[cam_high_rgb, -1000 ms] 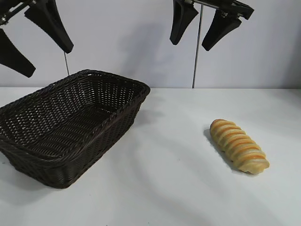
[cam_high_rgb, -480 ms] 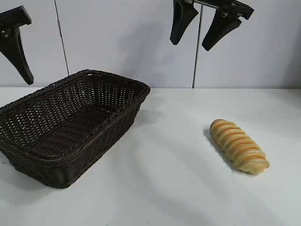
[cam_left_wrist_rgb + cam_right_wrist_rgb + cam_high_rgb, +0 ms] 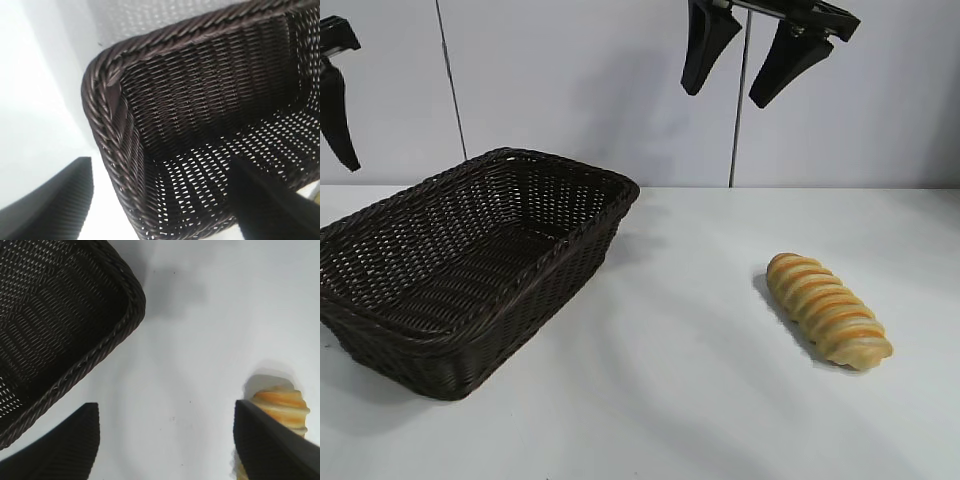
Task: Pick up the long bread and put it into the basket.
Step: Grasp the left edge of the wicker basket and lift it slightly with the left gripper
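Golden-tan and glossy, the long bread (image 3: pixel 829 311) lies on the white table (image 3: pixel 700 400) toward your right side, well apart from the basket (image 3: pixel 570 235). You can see its orange-brown stripes running crosswise, and it rests slantwise, one end farther back and the other nearer the camera. Nothing touches it.

Your dark-brown wicker basket sits on the table's left half, angled, with its braided rim running round an open weave. Nothing lies inside it that you can see.

Your right gripper (image 3: pixel 740 85) hangs high above the table, between the basket and the bread, close to the top edge of the exterior view. Its two black fingers (image 3: pixel 705 45) are spread wide apart and grip nothing. From its wrist camera you look down past both fingers (image 3: pixel 55 450) onto bare table, with a corner of the basket (image 3: pixel 117 330) on one side and one end of the bread (image 3: pixel 280 405) peeking in beside the other finger.

Your left gripper (image 3: pixel 338 100) hangs at the far left edge of the exterior view, above and behind the basket's left end; only one dark finger shows there. Its wrist camera looks down into a basket corner (image 3: pixel 107 130), and its fingers (image 3: pixel 55 205) stand spread with nothing between them.
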Motion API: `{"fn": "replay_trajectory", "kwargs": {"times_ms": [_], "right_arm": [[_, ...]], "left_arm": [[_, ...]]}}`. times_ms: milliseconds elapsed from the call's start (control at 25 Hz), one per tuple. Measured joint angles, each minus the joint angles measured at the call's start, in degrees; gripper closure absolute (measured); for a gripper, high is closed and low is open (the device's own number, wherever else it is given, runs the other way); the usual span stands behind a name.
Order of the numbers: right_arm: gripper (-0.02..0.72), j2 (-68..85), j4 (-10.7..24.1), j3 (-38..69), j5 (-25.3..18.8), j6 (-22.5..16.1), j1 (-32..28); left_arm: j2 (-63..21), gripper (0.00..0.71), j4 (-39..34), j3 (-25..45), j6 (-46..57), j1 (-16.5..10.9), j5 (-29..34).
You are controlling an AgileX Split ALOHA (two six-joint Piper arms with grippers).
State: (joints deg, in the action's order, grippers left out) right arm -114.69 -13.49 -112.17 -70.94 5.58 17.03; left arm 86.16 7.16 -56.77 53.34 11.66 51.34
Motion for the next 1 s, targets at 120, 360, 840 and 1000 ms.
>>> {"fn": "replay_trajectory", "kwargs": {"times_ms": [120,360,840,1000], "right_arm": [[0.164,0.00,0.00,0.00,0.00,0.00,0.00],[0.164,0.00,0.00,0.00,0.00,0.00,0.00],[0.164,0.00,0.00,0.00,0.00,0.00,0.00],[0.164,0.00,0.00,0.00,0.06,0.00,0.00]], "left_arm": [[0.00,0.169,1.04,1.79,0.05,0.00,-1.98],[0.00,0.169,2.76,2.17,-0.07,0.00,-4.17],[0.00,0.169,2.37,2.52,-0.13,0.00,-7.00],[0.00,0.169,2.37,2.61,-0.13,0.00,-8.29]]}}
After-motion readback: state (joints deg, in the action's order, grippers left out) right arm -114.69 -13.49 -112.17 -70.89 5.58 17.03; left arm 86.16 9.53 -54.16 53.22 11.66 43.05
